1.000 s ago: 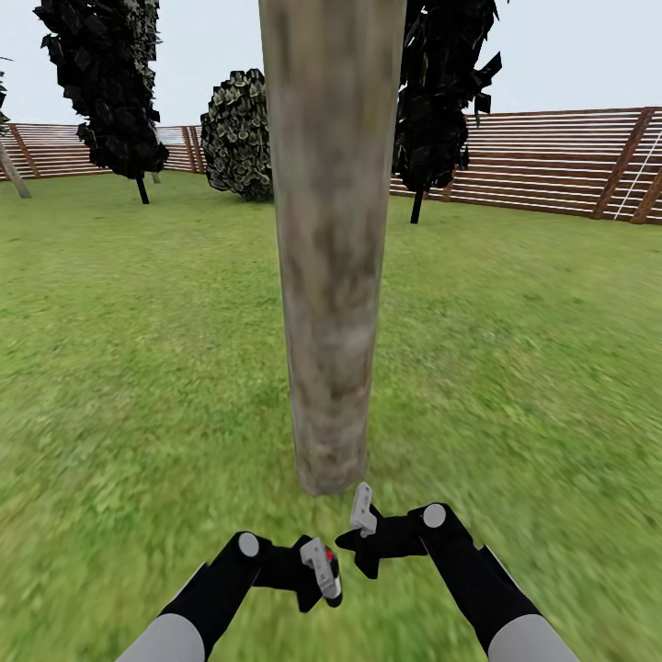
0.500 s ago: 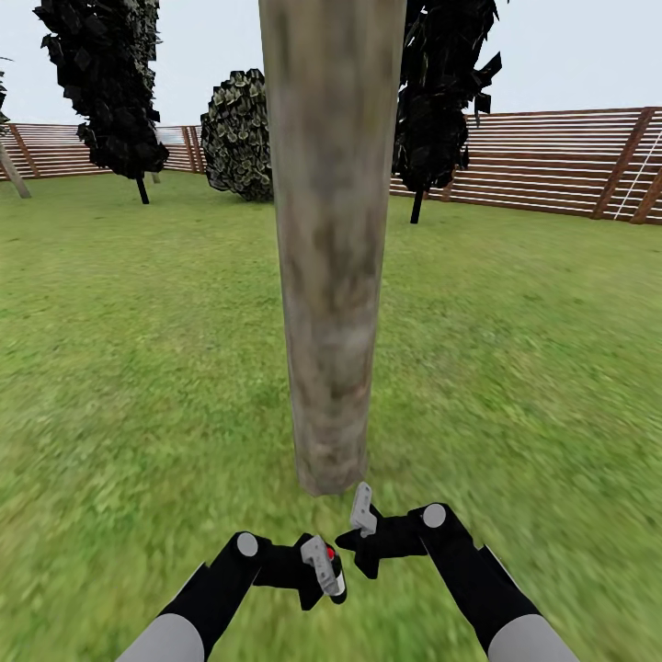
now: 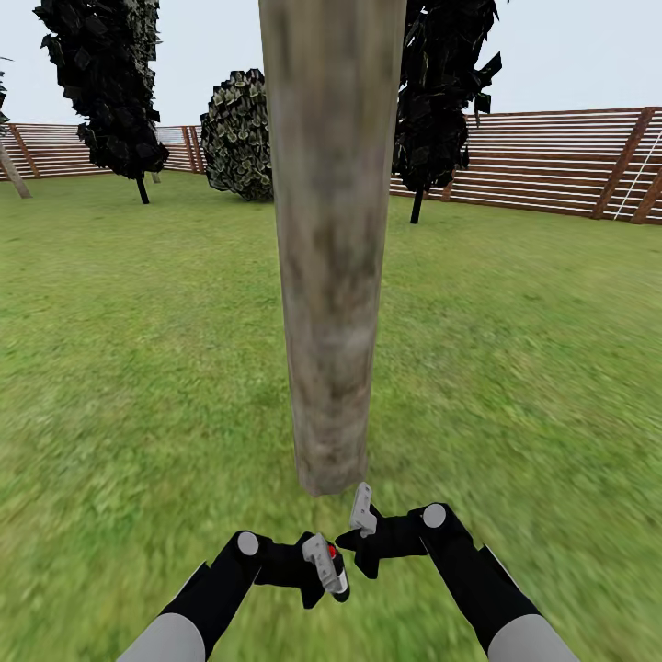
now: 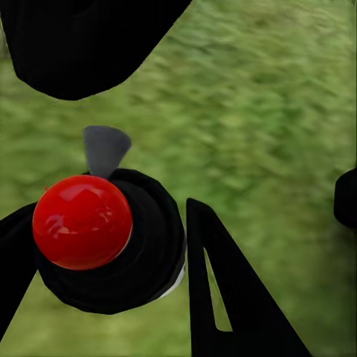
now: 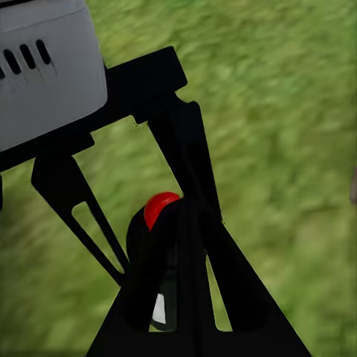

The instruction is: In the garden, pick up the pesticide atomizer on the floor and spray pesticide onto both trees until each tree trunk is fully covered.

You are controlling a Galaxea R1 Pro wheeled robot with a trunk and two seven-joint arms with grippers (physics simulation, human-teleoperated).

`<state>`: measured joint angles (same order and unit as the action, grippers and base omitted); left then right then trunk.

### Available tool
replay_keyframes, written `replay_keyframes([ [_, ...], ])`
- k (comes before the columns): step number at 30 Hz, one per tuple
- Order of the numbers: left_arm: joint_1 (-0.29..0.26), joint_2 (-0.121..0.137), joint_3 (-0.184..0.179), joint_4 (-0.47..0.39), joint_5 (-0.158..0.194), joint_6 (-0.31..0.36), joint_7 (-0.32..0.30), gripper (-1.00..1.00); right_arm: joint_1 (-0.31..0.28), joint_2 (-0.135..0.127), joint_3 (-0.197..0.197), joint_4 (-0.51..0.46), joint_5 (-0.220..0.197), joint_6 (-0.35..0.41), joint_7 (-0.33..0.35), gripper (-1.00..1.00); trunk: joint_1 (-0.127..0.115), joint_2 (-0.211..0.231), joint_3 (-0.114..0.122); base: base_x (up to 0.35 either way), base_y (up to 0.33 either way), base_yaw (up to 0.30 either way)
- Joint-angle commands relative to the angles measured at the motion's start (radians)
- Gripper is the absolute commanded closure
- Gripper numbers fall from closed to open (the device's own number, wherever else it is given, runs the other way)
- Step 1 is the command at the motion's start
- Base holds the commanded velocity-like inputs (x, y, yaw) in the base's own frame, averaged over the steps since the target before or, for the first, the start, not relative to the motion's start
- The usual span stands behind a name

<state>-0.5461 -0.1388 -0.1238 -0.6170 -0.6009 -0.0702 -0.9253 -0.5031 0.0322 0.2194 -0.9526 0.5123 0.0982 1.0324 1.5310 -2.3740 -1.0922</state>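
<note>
While the head view looks down over both arms, a fat mottled trunk point(image 3: 329, 248) stands dead centre, its base meeting the grass point(image 3: 138, 386) just ahead of the two grippers. Behind it there's a slatted fence point(image 3: 552, 161), a couple of black-leaved trees point(image 3: 106, 87) and a rounder bush point(image 3: 239, 133). Low in that view, the left gripper point(image 3: 324, 568) is clenched on the atomizer point(image 3: 336, 575), a small dark bottle with a red dot showing on it and a pale bit alongside. The right gripper point(image 3: 361, 531) sits just beside it, close to the trunk's foot, with its pale housing poking upward; can't tell from here whether it's spread or closed. Over in the left wrist view, the atomizer point(image 4: 111, 238) is right up close: round black body with a shiny red ball on top and a little grey tab sticking out, wedged between the black fingers point(image 4: 230, 297), with blurry grass point(image 4: 282, 111) behind. Another black shape bulges in at one corner. The right wrist view has its own fingers point(image 5: 186, 297) closed together, nothing between them, and past them the left gripper point(image 5: 134, 186) with its grey housing and the atomizer point(image 5: 160, 216), red cap peeking out, all over grass point(image 5: 297, 111).
</note>
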Motion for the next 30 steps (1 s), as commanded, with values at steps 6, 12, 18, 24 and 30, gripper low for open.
replay_keyframes([
  [6,0.0,0.001,0.0,-0.001,0.043,-0.003,-0.003,1.0,0.0,0.0,0.0,0.0,0.0,0.0,0.0,1.0,0.0,0.0,0.0,0.0,0.0,0.0],
  [12,0.0,0.002,0.0,0.0,0.046,-0.003,-0.003,1.0,0.0,0.0,0.0,0.0,0.0,0.0,0.0,1.0,0.0,0.0,0.0,0.0,0.0,0.0],
  [18,0.0,0.003,0.0,0.0,0.046,-0.003,-0.003,1.0,0.0,0.0,0.0,0.0,0.0,0.0,0.0,1.0,0.0,0.0,0.0,0.0,0.0,0.0],
  [24,0.0,0.009,-0.003,0.012,0.037,-0.002,0.001,1.0,0.0,0.0,0.0,0.0,0.0,0.0,0.0,1.0,0.0,0.0,0.0,0.0,0.0,0.0],
  [30,0.0,0.022,-0.003,0.014,-0.026,0.003,0.004,1.0,0.0,0.0,0.0,0.0,0.0,0.0,0.0,1.0,0.0,0.0,0.0,0.0,0.0,0.0],
])
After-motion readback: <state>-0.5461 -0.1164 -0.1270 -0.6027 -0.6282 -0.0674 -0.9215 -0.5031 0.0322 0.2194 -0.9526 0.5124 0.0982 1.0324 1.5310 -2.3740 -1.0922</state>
